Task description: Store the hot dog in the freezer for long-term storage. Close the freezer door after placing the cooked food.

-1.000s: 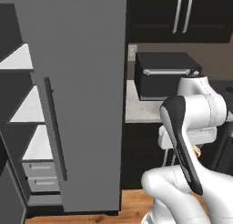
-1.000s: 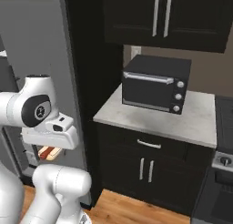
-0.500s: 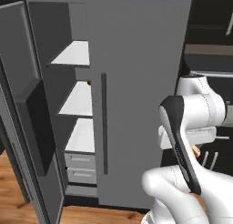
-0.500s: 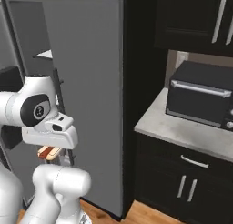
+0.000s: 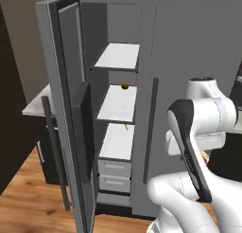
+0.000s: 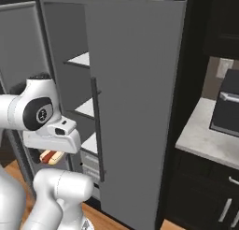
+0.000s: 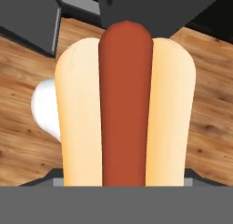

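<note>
Three white shelves (image 5: 121, 102) lay in the open freezer (image 5: 118, 52), small dark ball (image 5: 125, 85) on the middle one, door (image 5: 71, 128) swung wide, end effector (image 6: 50, 157) grasping hot dog (image 7: 125, 104) low beside the fridge, no readable writing.

Shows the grey fridge's plain door (image 6: 135, 107) shut, its dark bar handle (image 6: 98, 131) running down the left edge, with the freezer (image 6: 77, 84) open beside it, white shelves (image 6: 86, 107) and a pale drawer (image 6: 91, 161) inside. Holds the hot dog (image 6: 50, 156) low under the white wrist, in front of the freezer's lower part. Carries a black toaster oven (image 6: 226, 110) on the pale countertop (image 6: 205, 140) at right, above dark cabinets (image 6: 205, 196).
</note>
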You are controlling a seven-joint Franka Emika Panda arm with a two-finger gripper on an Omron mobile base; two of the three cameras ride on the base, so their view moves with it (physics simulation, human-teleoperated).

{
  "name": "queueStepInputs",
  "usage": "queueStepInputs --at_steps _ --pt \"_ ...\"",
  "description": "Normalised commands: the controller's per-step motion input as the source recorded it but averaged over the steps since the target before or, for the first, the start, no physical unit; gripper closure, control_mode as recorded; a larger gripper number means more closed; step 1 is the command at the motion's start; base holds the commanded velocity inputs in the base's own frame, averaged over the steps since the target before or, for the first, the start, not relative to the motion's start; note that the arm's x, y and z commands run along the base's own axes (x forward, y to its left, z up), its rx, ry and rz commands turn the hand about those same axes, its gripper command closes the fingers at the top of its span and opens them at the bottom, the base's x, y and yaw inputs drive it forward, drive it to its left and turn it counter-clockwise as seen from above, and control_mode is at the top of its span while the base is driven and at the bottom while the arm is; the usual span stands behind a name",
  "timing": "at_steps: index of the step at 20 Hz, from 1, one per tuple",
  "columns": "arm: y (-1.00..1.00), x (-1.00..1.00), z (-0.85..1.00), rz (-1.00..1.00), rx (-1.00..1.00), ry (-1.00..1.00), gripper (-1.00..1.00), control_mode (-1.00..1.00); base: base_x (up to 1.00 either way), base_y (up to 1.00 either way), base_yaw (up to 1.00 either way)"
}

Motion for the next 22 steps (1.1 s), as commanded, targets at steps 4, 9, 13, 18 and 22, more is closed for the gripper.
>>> queueStepInputs --at_steps 4,9,13,18,22 --pt "0.00 0.00 0.00 0.00 0.00 0.00 1.00 1.00 0.41 0.45 0.00" --pt "0.00 0.00 0.00 0.00 0.00 0.00 1.00 1.00 0.49 0.28 0.00" --pt "0.00 0.00 0.00 0.00 0.00 0.00 1.00 1.00 0.47 0.00 0.01" --pt "0.00 0.00 0.00 0.00 0.00 0.00 1.00 1.00 0.45 0.00 0.08" --pt "0.00 0.00 0.00 0.00 0.00 0.00 1.00 1.00 0.34 0.21 0.05"
